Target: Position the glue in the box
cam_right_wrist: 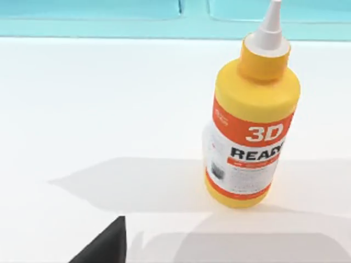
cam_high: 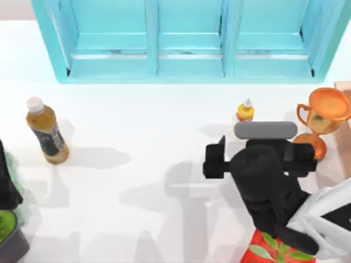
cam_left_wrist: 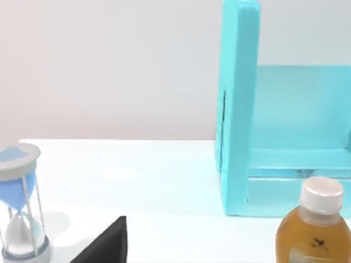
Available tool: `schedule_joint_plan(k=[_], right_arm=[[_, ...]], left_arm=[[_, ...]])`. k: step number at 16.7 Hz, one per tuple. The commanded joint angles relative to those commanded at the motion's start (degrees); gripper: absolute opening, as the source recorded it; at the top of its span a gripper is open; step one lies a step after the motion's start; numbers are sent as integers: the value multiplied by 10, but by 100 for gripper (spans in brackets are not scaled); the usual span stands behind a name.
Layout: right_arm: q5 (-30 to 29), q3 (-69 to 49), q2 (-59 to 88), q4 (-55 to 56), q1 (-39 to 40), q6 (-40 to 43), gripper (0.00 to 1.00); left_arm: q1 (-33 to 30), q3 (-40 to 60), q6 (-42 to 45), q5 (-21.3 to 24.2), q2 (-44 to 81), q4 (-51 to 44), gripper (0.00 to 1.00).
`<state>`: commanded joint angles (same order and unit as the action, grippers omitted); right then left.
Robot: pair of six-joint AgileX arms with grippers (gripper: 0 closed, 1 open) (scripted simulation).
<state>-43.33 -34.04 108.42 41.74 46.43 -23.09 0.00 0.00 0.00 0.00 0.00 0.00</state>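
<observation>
White table (cam_high: 137,181), glue (cam_high: 245,111) just beyond right gripper (cam_high: 258,143)

white tabletop seen from the left wrist

a blue-capped hourglass (cam_left_wrist: 21,203) with white sand stands well apart from a brown drink bottle (cam_left_wrist: 314,227) with a white cap, which sits near a turquoise cabinet (cam_left_wrist: 285,120).

Glue (cam_high: 245,111) lower body hidden behind the right arm, peach box (cam_high: 344,90) cut off at the tabletop's right edge, red box (cam_high: 277,249) cropped at the near edge, right gripper's fingers partly seen
</observation>
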Motion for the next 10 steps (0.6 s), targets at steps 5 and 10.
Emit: schedule_joint_plan(k=[5,10], right_arm=[[0,1,-1,0,-3,0,100],[35,-57,61,24,-43,30,100]], left_arm=[[0,0,0,0,0,0,100],[0,0,0,0,0,0,100]])
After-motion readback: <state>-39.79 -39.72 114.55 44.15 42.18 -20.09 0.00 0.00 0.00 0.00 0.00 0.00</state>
